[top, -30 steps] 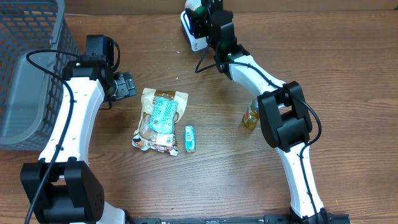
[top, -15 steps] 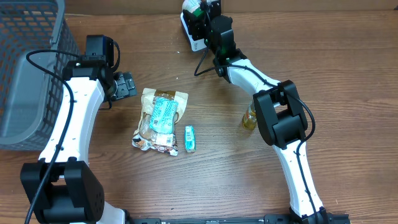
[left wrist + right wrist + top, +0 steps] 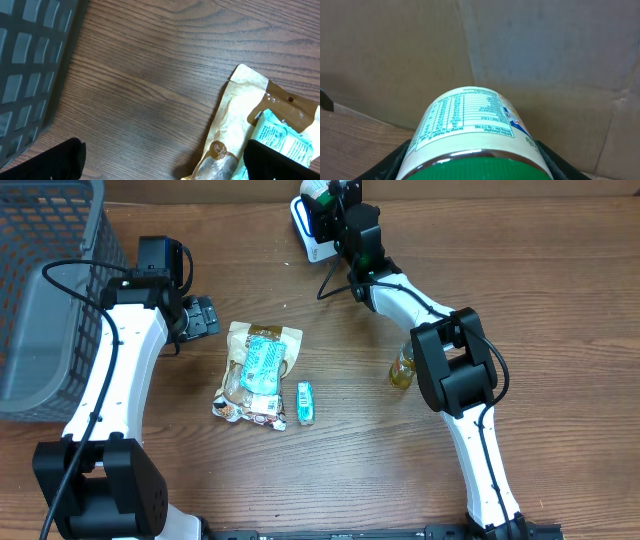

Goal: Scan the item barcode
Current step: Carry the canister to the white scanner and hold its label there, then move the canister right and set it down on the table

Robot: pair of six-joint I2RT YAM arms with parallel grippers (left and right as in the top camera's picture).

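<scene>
Holding the jar, the right hand sits above the scanner. Rotate the jar until its barcode faces the scanner. The left hand stands wide.

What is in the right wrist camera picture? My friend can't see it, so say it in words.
A white jar with a green lid fills the lower middle, held between the black fingers of the right gripper, its nutrition label facing up. Behind it stands a brown cardboard wall, with a bit of wooden table at lower left.
</scene>
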